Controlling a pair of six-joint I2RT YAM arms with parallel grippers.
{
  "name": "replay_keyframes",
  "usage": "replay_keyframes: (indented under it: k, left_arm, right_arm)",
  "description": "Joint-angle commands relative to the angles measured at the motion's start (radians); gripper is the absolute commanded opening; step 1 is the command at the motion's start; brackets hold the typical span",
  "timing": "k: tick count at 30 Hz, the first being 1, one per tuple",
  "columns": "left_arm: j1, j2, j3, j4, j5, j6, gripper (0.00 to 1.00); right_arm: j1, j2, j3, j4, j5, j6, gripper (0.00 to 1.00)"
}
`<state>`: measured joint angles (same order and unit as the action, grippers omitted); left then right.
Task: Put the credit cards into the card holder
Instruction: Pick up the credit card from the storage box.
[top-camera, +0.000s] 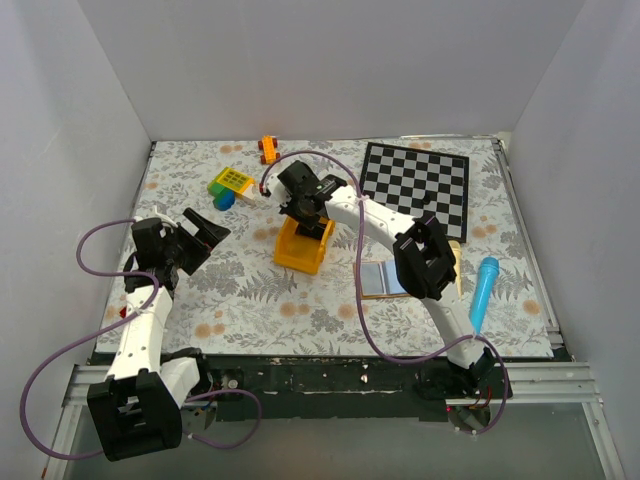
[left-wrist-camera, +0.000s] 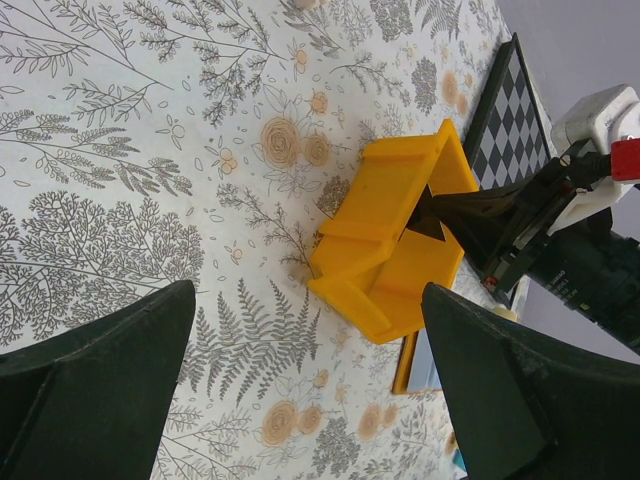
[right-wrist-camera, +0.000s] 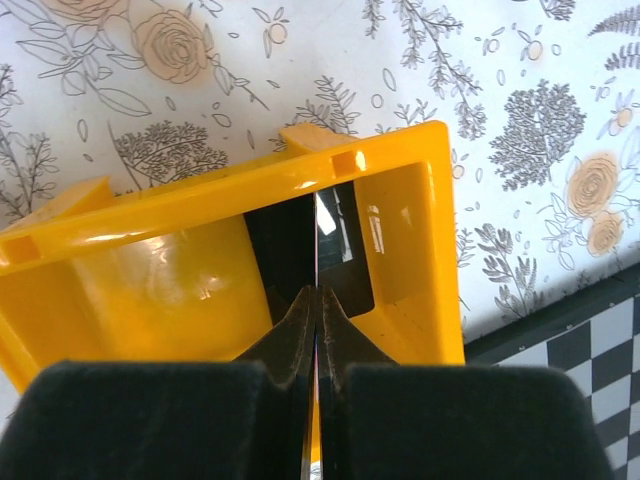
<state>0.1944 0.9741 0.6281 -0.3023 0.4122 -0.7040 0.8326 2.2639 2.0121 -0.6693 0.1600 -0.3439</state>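
My right gripper (top-camera: 305, 213) reaches down into the yellow bin (top-camera: 303, 250) and is shut on a thin black credit card (right-wrist-camera: 316, 235), held upright and seen edge-on in the right wrist view (right-wrist-camera: 316, 300). More black card surface (right-wrist-camera: 350, 270) lies on the bin floor under it. The card holder (top-camera: 381, 279) lies open on the table right of the bin, tan edge and pale blue-grey inside; it also shows in the left wrist view (left-wrist-camera: 421, 364). My left gripper (top-camera: 212, 232) is open and empty, above the table left of the bin (left-wrist-camera: 400, 240).
A black-and-white chequered board (top-camera: 415, 184) lies at the back right. A light blue pen-like thing (top-camera: 484, 291) lies right of the card holder. A yellow-green block (top-camera: 231, 183) and an orange toy (top-camera: 268, 148) sit at the back left. White walls enclose the table.
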Motion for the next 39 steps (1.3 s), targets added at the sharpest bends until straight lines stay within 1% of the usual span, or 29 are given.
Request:
replay_keyframes:
  k: [1, 9, 14, 30, 39]
  left_arm:
    - [0.007, -0.005, -0.005, 0.022, 0.025, 0.001, 0.98]
    - [0.007, -0.008, -0.002, 0.020, 0.027, 0.000, 0.98]
    - [0.007, -0.009, 0.001, 0.017, 0.025, 0.006, 0.98]
    - [0.005, -0.009, -0.005, 0.023, 0.027, 0.005, 0.98]
    - [0.007, -0.009, -0.010, 0.025, 0.030, 0.003, 0.98]
  right_arm:
    - [0.002, -0.017, 0.013, 0.036, 0.064, -0.007, 0.01]
    - [-0.001, 0.003, 0.023, 0.034, 0.049, -0.006, 0.02]
    - [-0.004, 0.023, 0.042, 0.025, 0.047, -0.001, 0.04]
    - [-0.012, 0.042, 0.054, 0.027, 0.087, -0.003, 0.21]
    - [-0.016, 0.054, 0.053, 0.028, 0.092, 0.000, 0.24]
